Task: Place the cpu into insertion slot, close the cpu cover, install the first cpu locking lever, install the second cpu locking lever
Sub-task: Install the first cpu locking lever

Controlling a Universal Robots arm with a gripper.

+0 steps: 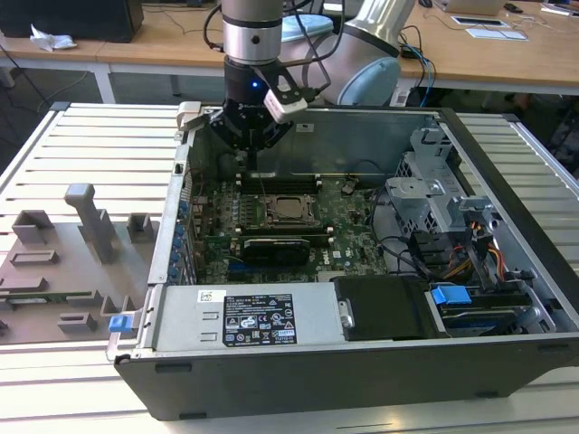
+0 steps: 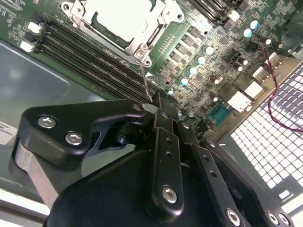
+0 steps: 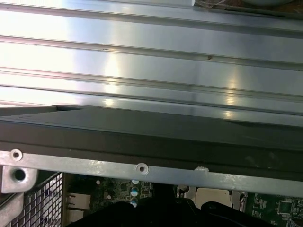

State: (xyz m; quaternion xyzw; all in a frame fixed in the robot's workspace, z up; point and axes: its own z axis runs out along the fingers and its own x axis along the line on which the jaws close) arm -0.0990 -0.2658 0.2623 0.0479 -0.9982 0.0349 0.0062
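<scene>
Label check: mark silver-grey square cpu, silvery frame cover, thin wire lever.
silver-grey square cpu [image 2: 124,19], second wrist view, top face.
silvery frame cover [image 2: 132,46], second wrist view, corner.
thin wire lever [image 2: 145,80], second wrist view, mid-shaft.

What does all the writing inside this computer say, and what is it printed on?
Black label on the power supply: print too small to read.
White sticker beside it: too small to read.
Green board markings, second wrist view: blurred, unreadable.
</scene>
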